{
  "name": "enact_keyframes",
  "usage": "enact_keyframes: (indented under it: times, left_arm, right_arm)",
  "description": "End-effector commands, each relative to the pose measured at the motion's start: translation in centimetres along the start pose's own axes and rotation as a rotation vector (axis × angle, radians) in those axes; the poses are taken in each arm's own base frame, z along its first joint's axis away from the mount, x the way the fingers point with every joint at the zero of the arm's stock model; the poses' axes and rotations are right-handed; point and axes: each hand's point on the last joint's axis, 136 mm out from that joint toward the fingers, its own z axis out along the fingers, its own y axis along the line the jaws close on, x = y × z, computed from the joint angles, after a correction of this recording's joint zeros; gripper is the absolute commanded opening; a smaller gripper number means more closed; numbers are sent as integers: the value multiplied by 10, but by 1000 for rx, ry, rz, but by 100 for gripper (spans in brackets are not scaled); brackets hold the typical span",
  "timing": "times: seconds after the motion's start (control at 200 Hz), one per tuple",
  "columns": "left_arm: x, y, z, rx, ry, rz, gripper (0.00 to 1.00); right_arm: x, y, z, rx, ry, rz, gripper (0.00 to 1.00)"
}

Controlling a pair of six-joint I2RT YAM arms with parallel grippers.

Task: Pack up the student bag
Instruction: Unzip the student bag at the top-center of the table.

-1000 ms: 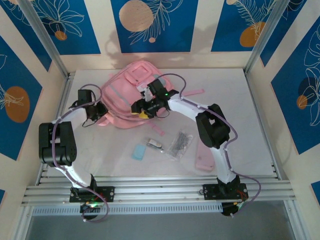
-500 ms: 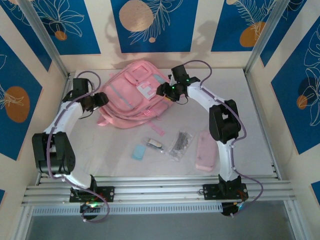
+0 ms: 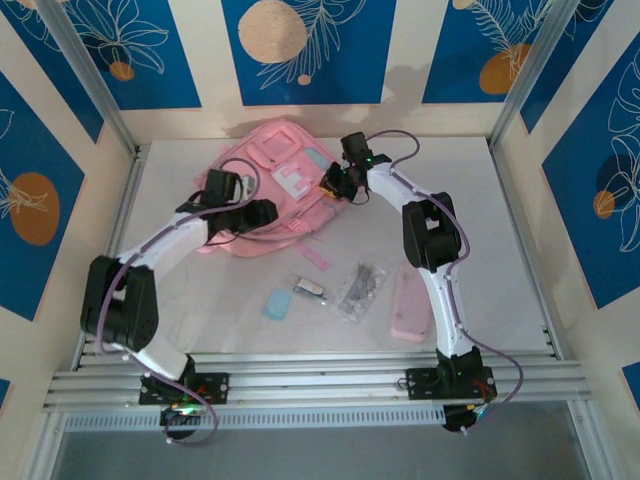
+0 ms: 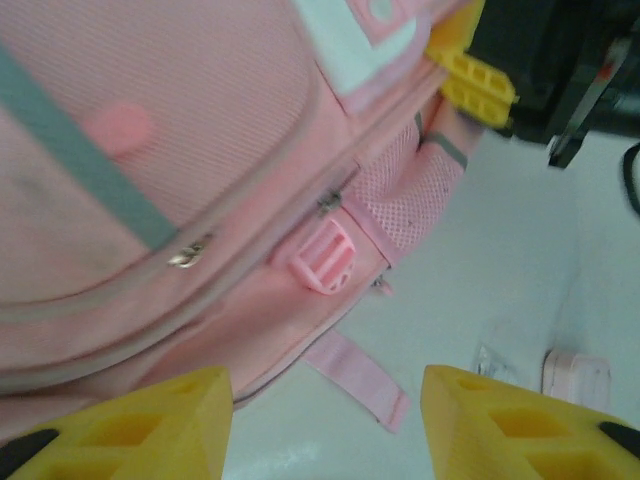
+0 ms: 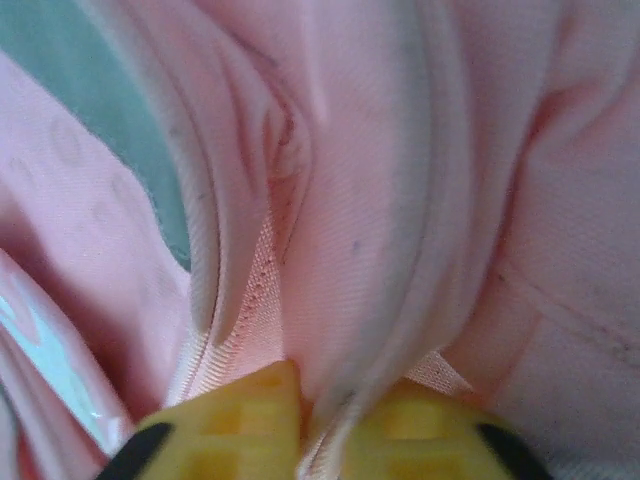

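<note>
Your student bag [image 3: 262, 165] lay front face up at the far middle of the surface [image 3: 520, 250], a little left of centre, its long axis slanting from near left to far right. Which end was its top could not be told from above. You had the right gripper [image 5: 320, 425] at the bag's far right edge, fingers together and clamped on a fold of pink fabric; so close in, that wrist view gave no clue which seam or pocket it was. Your left gripper [image 4: 320, 430] hung over the bag's near edge with fingers apart, holding nothing, above a pink buckle [image 4: 325, 257] and a loose strap [image 4: 358, 380]. The left arm covered part of the bag's near left corner. Nearer you lay a pale blue flat item [image 3: 277, 303], a clear packet [image 3: 360, 285] with blurred dark contents, and a pale-pink pencil case [image 3: 410, 305].
</note>
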Motion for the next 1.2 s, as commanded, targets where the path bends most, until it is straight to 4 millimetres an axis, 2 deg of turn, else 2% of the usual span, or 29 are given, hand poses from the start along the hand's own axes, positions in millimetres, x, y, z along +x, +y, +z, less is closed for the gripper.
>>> enact_keyframes:
  times: [0.0,0.185,0.295,0.51,0.61,0.705,0.79,0.895,1.085,1.195]
  left_arm:
    - [-8,-9,22,27,11,28,51]
    - [5,10,42,-53,87,30,50]
    - [14,13,49,-44,116,11,50]
    - [29,11,66,-17,185,-32,48]
    - [34,11,73,4,216,-52,43]
    - [34,-1,78,70,228,-57,35]
    - [32,-15,79,113,231,-45,33]
    - [24,-17,80,98,210,-28,36]
    - [11,-2,80,-2,164,0,46]
    - [4,-5,83,17,132,42,44]
  right_arm:
    - [20,5,3,-21,35,40,0]
    - [33,32,-42,-112,-11,12,0]
    - [37,41,-55,-141,-4,-10,0]
    - [47,51,-54,-161,21,-34,0]
    - [49,52,-52,-163,29,-36,0]
    - [51,50,-49,-161,34,-35,0]
    - [52,47,-48,-154,37,-34,0]
    - [53,46,-47,-156,42,-35,0]
    - [55,45,-48,-155,45,-43,0]
    - [56,43,-47,-153,45,-47,0]
